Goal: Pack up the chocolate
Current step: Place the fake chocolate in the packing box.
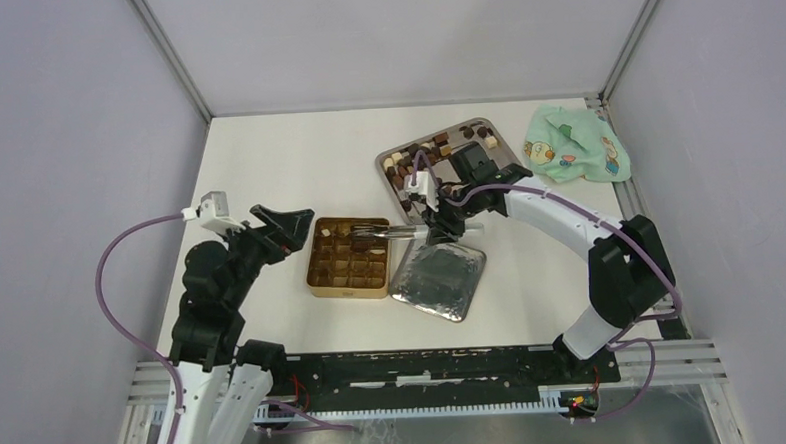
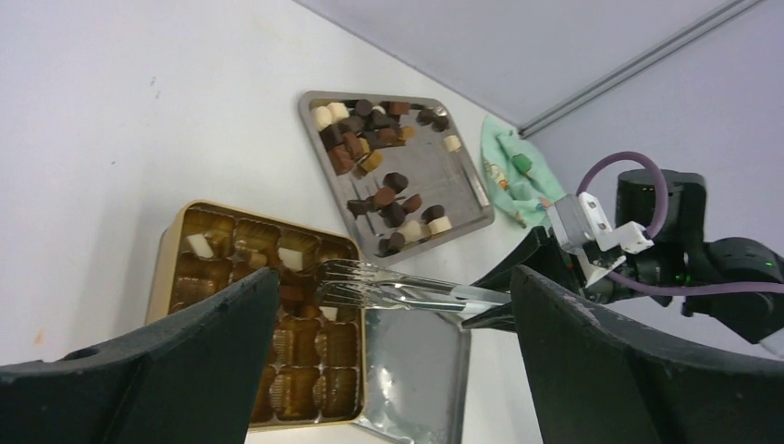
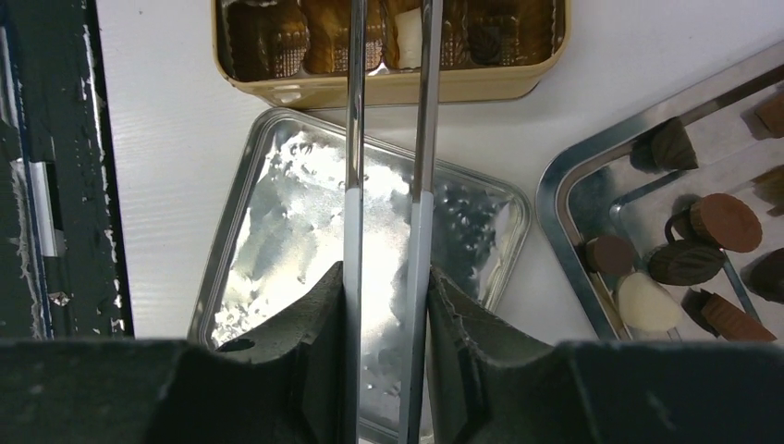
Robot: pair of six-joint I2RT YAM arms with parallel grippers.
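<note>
Loose chocolate [image 1: 446, 148] [image 2: 384, 190] [image 3: 716, 222] in dark, light brown and cream lies on a silver tray [image 1: 488, 128]. The gold gridded tin [image 1: 316, 277] [image 2: 166, 268] [image 3: 388, 91] holds a few pieces, among them a cream one [image 3: 407, 37]. My right gripper [image 1: 434, 215] [image 3: 385, 305] is shut on the long silver tongs [image 1: 395, 234] [image 2: 416, 291] [image 3: 354, 139]. The tongs' tips hover over the tin's upper right cells, slightly parted. Whether they hold a piece I cannot tell. My left gripper [image 1: 289, 227] [image 2: 393, 277] hangs wide open left of the tin, holding nothing.
The tin's silver lid [image 1: 439, 280] [image 2: 416, 370] [image 3: 277, 213] lies upturned just right of the tin, under the tongs. A green patterned cloth [image 1: 574, 144] [image 2: 508, 171] is bunched at the back right corner. Walls close in the table on three sides.
</note>
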